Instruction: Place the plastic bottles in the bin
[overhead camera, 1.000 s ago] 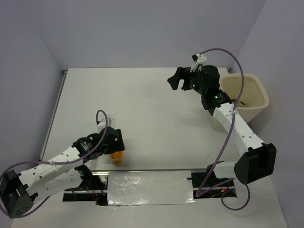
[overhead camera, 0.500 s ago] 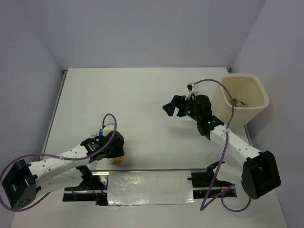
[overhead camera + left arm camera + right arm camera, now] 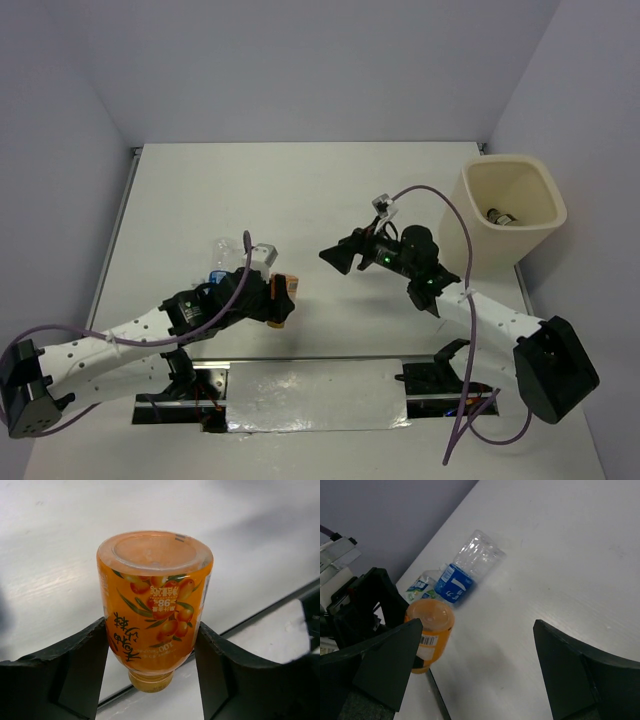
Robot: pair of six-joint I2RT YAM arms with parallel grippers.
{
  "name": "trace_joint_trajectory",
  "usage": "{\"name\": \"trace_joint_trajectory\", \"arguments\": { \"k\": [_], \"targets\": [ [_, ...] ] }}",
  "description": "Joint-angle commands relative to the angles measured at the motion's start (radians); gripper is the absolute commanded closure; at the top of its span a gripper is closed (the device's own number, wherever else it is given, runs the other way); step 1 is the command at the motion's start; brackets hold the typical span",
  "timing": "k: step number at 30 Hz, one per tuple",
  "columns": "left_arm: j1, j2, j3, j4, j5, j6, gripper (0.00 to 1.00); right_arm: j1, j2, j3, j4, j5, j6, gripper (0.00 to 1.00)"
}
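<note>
left jaws clenched on the orange juice bottle (image 3: pixel 155 610), one finger (image 3: pixel 75 670) pressed on each side of its label; base faced out, cap toward the wrist; bottle was held near the near edge of the surface (image 3: pixel 300 190), well apart from the bin (image 3: pixel 495 250) at the far right; right jaws gaped wide, nothing between them, mid-surface, pointed toward the left arm; clear blue-label bottle (image 3: pixel 465 575) lay on its side just beyond the orange one; another bottle (image 3: pixel 497 216) lay inside the bin
</note>
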Motion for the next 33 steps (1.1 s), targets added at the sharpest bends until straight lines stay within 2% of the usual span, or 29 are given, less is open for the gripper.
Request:
{"name": "trace_joint_trajectory", "arguments": {
  "k": [1,6,10,17,24,29,33],
  "targets": [
    [-0.036,0.024,0.066,0.145,0.021,0.116,0.61,0.048,0.045,-0.010,0.171,-0.054,0.065,0.00],
    [-0.069,0.062,0.104,0.230,0.015,0.178,0.60,0.102,0.135,0.017,0.199,-0.022,0.114,0.00],
    [-0.087,0.053,0.109,0.283,-0.013,0.205,0.57,0.125,0.204,0.004,0.295,-0.023,0.181,0.00],
    [-0.089,0.091,0.144,0.271,-0.048,0.230,0.59,0.148,0.268,-0.006,0.446,-0.098,0.266,0.00],
    [-0.089,0.070,0.127,0.261,-0.078,0.224,0.62,0.151,0.131,0.009,0.285,-0.034,0.180,0.00],
    [-0.090,0.078,0.146,0.245,-0.074,0.233,0.68,0.163,0.113,0.033,0.198,-0.054,0.130,0.00],
    [-0.089,0.091,0.158,0.249,-0.087,0.239,0.66,0.177,0.140,0.079,0.118,-0.100,0.091,0.00]
  ]
}}
